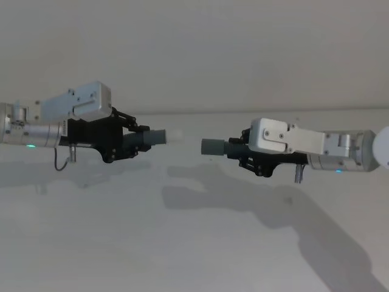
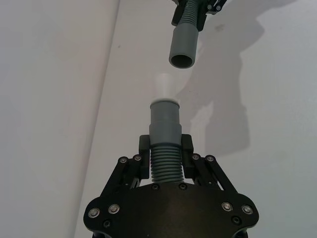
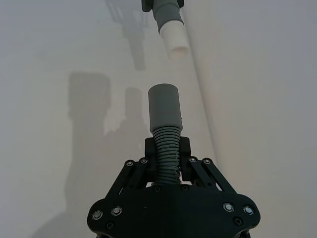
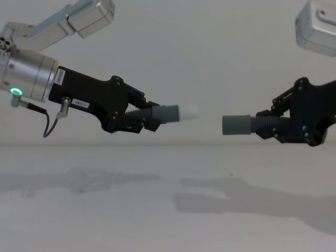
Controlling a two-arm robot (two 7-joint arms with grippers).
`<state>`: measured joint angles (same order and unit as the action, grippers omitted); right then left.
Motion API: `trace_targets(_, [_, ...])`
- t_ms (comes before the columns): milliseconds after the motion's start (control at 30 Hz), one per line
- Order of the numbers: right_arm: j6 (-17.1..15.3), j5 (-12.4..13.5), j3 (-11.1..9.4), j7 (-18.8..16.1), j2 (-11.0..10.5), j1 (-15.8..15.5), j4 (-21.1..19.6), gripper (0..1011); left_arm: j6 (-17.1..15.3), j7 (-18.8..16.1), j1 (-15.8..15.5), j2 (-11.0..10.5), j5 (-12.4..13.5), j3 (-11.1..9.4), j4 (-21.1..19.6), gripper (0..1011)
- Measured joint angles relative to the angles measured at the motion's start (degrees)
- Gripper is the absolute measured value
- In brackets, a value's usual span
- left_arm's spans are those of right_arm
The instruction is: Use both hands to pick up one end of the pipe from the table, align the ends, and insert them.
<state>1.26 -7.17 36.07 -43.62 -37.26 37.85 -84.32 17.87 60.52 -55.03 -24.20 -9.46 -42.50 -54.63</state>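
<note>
Both hose pieces held in the air above the bench (image 1: 194, 243), ends facing, not yet joined. My left gripper (image 1: 130, 141) has its jaws clamped on the ribbed part of the white-tipped hose (image 1: 159, 137); my right gripper (image 1: 243, 152) has its jaws clamped on the ribbed part of the plain grey hose (image 1: 214, 146). The white tip (image 4: 190, 111) and the open grey cuff (image 4: 236, 125) are near each other but apart.

Risk, as I judge it: the two ends are not on one line. In the chest view the white tip sits a little higher than the grey cuff, and the left hose slopes slightly. In the left wrist view the grey mouth (image 2: 182, 60) lies off to one side of the tip (image 2: 166, 85). If I drive the arms together like this, the tip is likely to strike the cuff rim instead of entering. Each hose is gripped on its flexible ribs, so a push against the rim could bend it or make it slip in the jaws.

Surroundings: nothing lies between the ends, and only the arms' shadows fall on the bench below.
</note>
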Motion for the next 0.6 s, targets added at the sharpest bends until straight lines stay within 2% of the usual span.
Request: trace_targets(600, [1.24,-1.01,2.04,-1.41,0.33,2.87,0.43,244,0.00,0.00,-0.01,0.00,0.00,0.00,0.00,331])
